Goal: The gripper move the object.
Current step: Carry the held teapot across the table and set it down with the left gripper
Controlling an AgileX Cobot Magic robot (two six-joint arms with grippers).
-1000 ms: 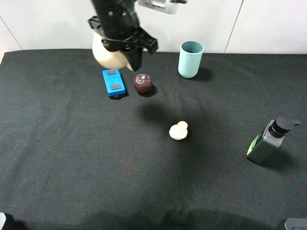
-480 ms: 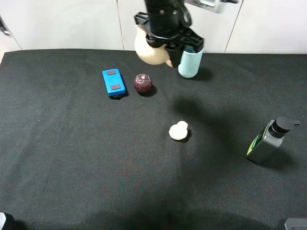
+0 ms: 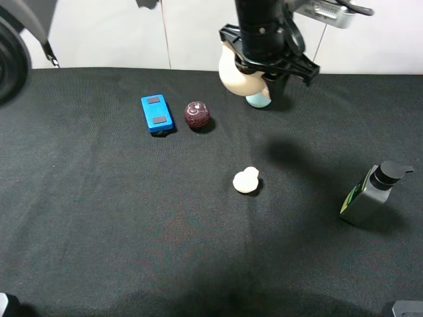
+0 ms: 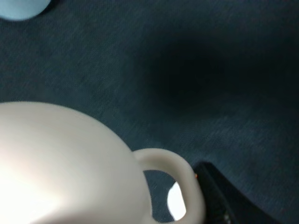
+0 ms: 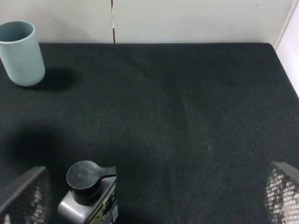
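Note:
My left gripper (image 3: pixel 263 69), black on a bulky black arm, is shut on the cream teapot (image 3: pixel 238 74) and holds it in the air over the back of the table, in front of the light-blue cup (image 3: pixel 258 100). In the left wrist view the teapot (image 4: pixel 60 163) fills the near part, with its loop handle (image 4: pixel 180 170) beside one black finger (image 4: pixel 233 200). My right gripper (image 5: pixel 154 198) is open and empty, high above the table's front right, with its mesh fingers (image 5: pixel 23 198) wide apart.
On the black cloth lie a blue flat device (image 3: pixel 156 113), a dark red ball (image 3: pixel 197 114), a small white gourd-shaped lump (image 3: pixel 246 180) and a grey pump bottle (image 3: pixel 370 195). The bottle (image 5: pixel 88 193) and the cup (image 5: pixel 21 52) also show in the right wrist view.
My left gripper has carried the teapot to the right along the back of the table, from above the blue device to in front of the cup. Nothing else has moved.

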